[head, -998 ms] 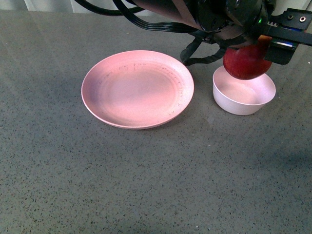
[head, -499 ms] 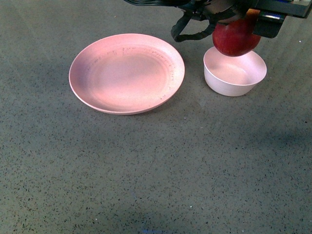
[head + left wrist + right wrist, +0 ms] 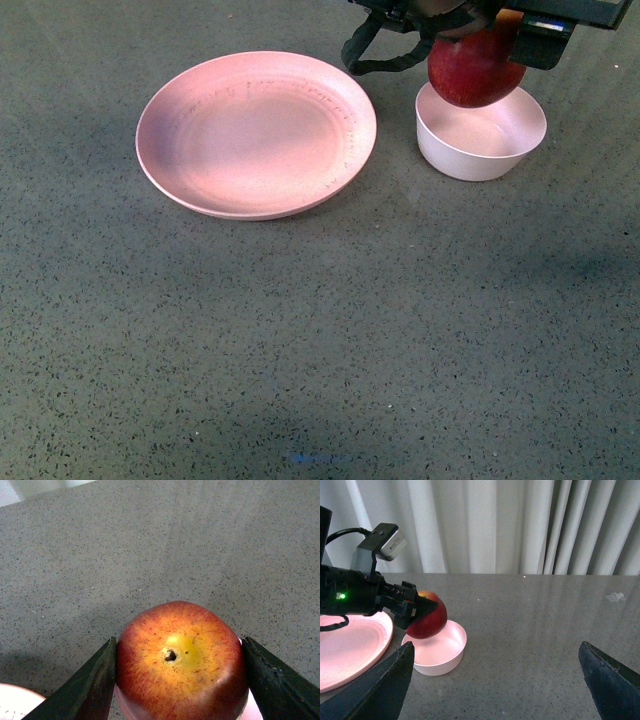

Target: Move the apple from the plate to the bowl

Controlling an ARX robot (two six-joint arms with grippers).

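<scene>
Apple point(image 3: 475, 72) in front view is off the plate point(image 3: 255, 130). The left gripper point(image 3: 485, 30) clamps it just above the bowl point(image 3: 470, 160), not inside yet. Left wrist view: fingers point(image 3: 95, 685) press both sides of the apple, stem dip up. Right wrist view: right gripper point(image 3: 495, 685) spread wide, empty, well apart from the bowl. Pick and carry look done; 1 step left, lower and release. No brand, label or readable writing in the 3 views.

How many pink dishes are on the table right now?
2. The plate lies to the left in the front view; the bowl stands to its right, apart from it, just below the apple that the left gripper holds. None seems hidden.
</scene>
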